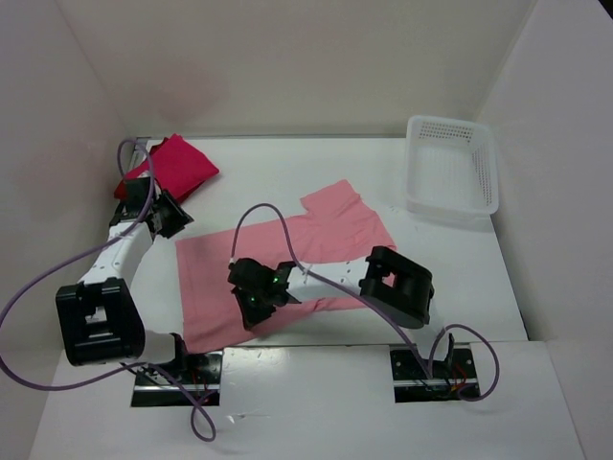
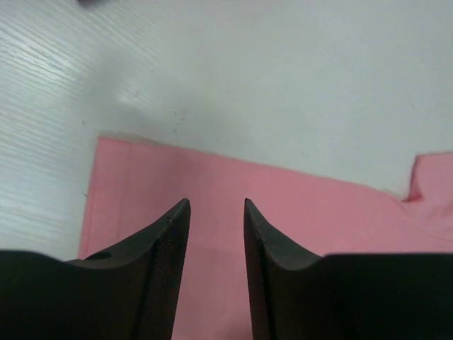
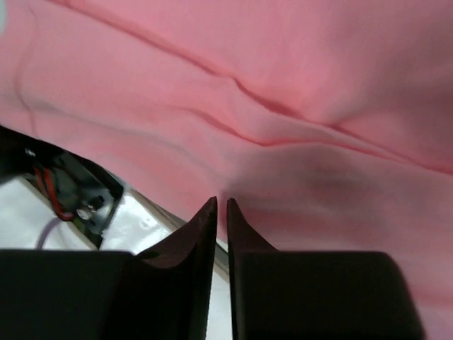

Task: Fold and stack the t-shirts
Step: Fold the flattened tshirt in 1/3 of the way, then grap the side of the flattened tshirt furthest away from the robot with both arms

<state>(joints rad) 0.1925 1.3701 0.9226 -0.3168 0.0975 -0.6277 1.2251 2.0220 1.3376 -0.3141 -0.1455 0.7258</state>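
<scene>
A light salmon pink t-shirt (image 1: 316, 240) lies spread flat mid-table, one sleeve pointing to the back. A folded crimson-pink t-shirt (image 1: 180, 163) sits at the back left, with a darker red bit of cloth (image 1: 123, 189) at its left edge. My left gripper (image 1: 170, 213) hovers by the salmon shirt's left back corner. In the left wrist view this gripper (image 2: 216, 205) is open over the shirt (image 2: 318, 212) with nothing between its fingers. My right gripper (image 1: 251, 292) is at the shirt's near hem. Its fingers (image 3: 221, 202) stand a thin slit apart against the cloth (image 3: 283, 85).
A white perforated basket (image 1: 450, 163) stands at the back right. White walls close in the back and both sides. An arm's base plate with wires (image 3: 71, 191) shows near the front table edge in the right wrist view.
</scene>
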